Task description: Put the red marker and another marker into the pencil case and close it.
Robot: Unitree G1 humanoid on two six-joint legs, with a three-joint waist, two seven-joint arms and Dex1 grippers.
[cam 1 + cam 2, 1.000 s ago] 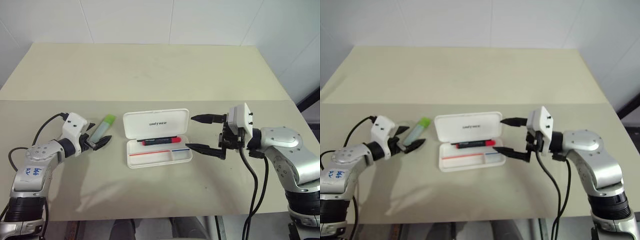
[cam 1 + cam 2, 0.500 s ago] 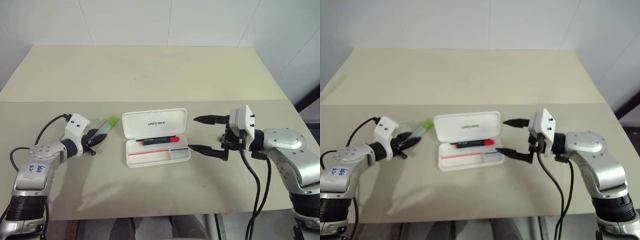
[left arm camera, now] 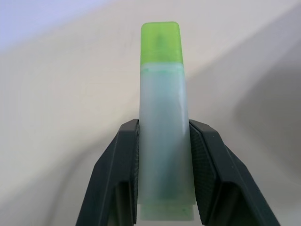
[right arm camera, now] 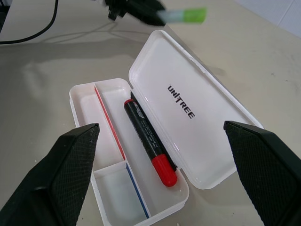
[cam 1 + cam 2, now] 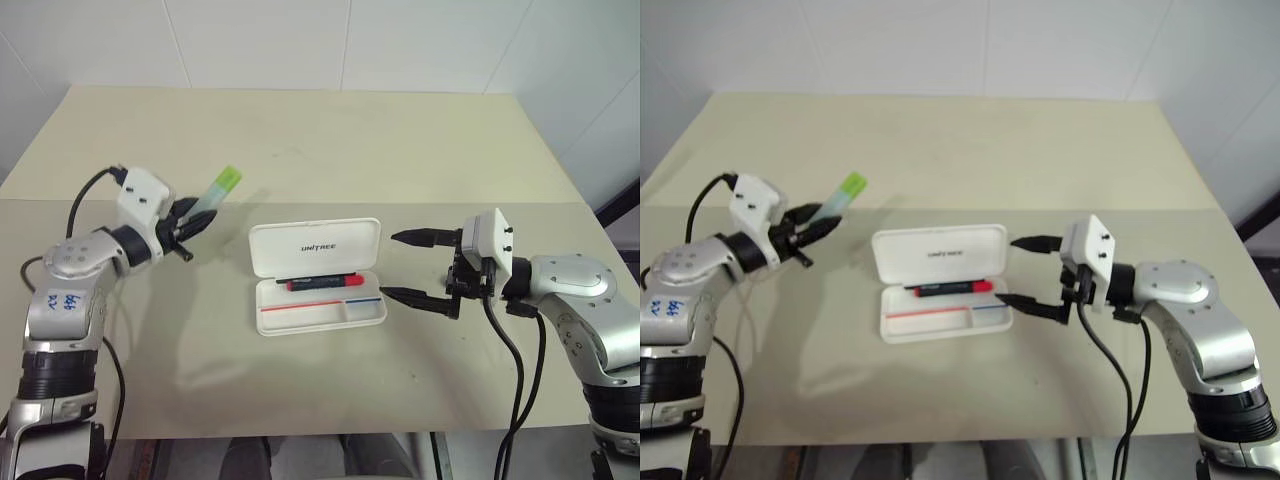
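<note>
Green marker clamped between the two black fingers of the left tool, held in the air above the counter, bright green cap pointing up and away from the tool, pale body gripped at its lower part; left wrist view shows both pads pressed flat on the body's sides. Marker sits well left of the pencil case. Case lies open on the counter, lid tipped back, tray toward the robot. Red marker lies in the tray's long back compartment just under the lid hinge, red cap toward the right tool. Red and blue stripes run along the tray's divider. Lid carries dark print reading "UNITREE". Right tool hangs just right of the case, fingers spread wide, grasping nothing, not touching the case.
</note>
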